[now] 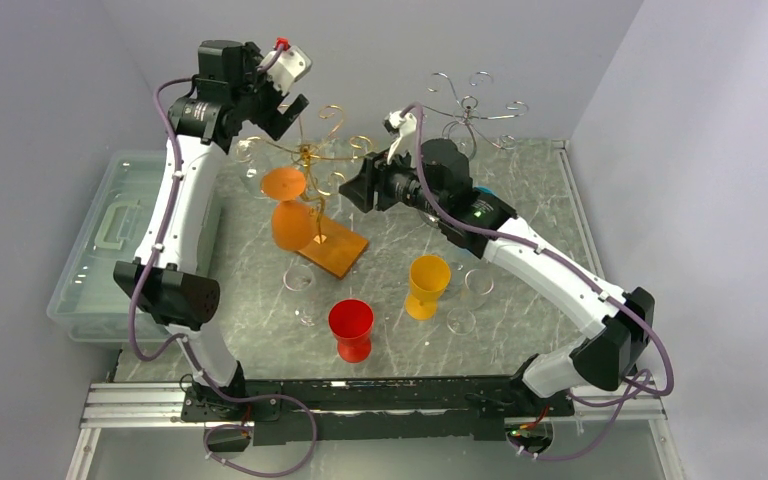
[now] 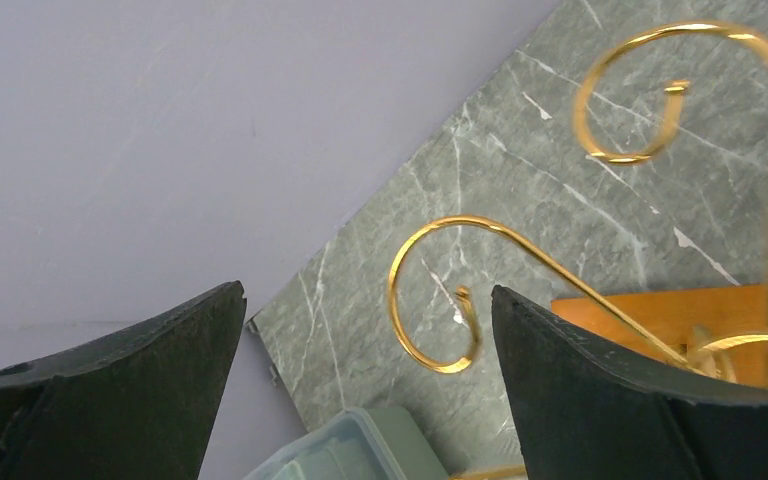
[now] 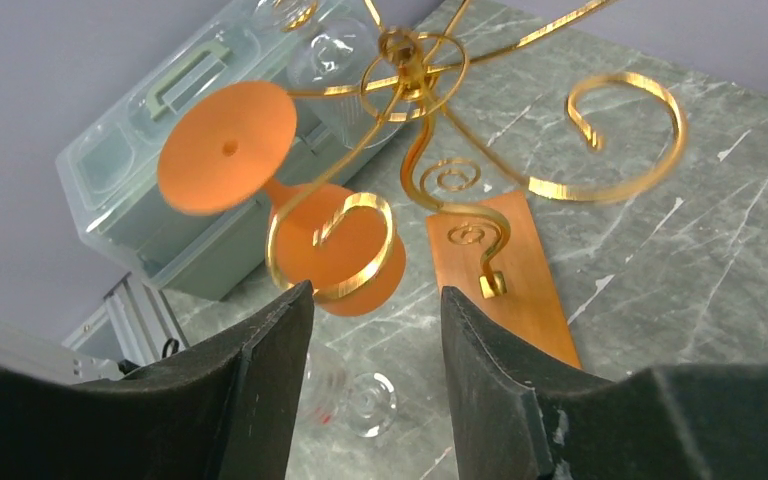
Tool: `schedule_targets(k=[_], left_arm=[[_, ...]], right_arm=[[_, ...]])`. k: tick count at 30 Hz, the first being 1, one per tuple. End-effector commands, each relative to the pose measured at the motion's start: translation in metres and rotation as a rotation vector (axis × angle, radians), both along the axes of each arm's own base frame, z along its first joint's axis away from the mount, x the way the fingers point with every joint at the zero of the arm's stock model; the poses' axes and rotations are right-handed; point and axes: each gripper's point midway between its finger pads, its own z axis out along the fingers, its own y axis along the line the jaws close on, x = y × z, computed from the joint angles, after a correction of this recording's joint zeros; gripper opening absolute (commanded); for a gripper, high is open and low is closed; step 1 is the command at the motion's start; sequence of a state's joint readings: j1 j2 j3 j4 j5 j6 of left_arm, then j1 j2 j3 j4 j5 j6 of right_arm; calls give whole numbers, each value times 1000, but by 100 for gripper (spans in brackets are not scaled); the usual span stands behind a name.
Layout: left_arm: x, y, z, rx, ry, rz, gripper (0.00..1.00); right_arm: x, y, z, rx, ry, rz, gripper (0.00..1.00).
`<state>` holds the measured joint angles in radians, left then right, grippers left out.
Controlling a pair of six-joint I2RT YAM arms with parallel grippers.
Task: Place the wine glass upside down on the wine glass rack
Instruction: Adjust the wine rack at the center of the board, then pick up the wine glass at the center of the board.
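Observation:
An orange wine glass (image 1: 290, 215) hangs upside down on a hook of the gold rack (image 1: 310, 155), foot up; the right wrist view shows its foot (image 3: 225, 145) above the hook. A red glass (image 1: 351, 328) and a yellow glass (image 1: 427, 285) stand on the table. My left gripper (image 1: 285, 110) is open and empty, high at the rack's left, with a gold hook (image 2: 440, 300) between its fingers in the left wrist view (image 2: 368, 290). My right gripper (image 1: 360, 185) is open and empty, just right of the rack, facing the orange glass (image 3: 377, 290).
The rack's wooden base (image 1: 332, 250) sits mid-table. A silver rack (image 1: 470, 110) stands at the back right. Clear glasses (image 1: 300, 278) (image 1: 478, 282) (image 1: 460, 320) sit on the marble table; one shows in the right wrist view (image 3: 360, 400). A plastic bin (image 1: 110, 240) is at the left.

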<state>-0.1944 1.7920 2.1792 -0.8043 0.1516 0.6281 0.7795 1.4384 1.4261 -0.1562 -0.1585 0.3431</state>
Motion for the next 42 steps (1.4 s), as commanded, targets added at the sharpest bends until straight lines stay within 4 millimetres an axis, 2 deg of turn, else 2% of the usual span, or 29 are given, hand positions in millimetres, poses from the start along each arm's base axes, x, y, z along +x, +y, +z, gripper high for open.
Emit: schedule_targets(k=[1,6,15,19,22,24,25,28,30,33,38,42], left_arm=[[-11,11,25,15,-75,42,100],[-10,15,17,16,-68,66,99],[-10,13,23,-16,-65,61,99],[-13,14,31,-34,-73,68,100],[-18,14,42,-64,-86,79,100],[-26,13,49,-84,-67,78,99],[-30,14,59,-105,-70,88,100],[-43,16,68,-162,-58,112,100],[-57,10,69,-205,-48,89,99],[-78,0,68,-277,-13,49,99],[-103,-9,55,-322,71,7,99],[-111,-11,43,-319,101,-9,99]], right_arm=[[-9,-1,-7,-59,36,37,52],[-7,1,-4,-58,37,42,54],[-10,-4,24,-36,1,38,57],[-13,-17,34,-34,-4,12,58],[-7,-42,32,-61,8,-60,59],[2,-68,19,-112,39,-151,58],[7,-85,11,-142,61,-207,58],[16,-136,-27,-247,149,-374,56],[19,-167,-50,-295,194,-460,53],[17,-200,-80,-333,264,-530,50],[13,-235,-125,-384,346,-602,44],[16,-240,-139,-379,388,-630,42]])
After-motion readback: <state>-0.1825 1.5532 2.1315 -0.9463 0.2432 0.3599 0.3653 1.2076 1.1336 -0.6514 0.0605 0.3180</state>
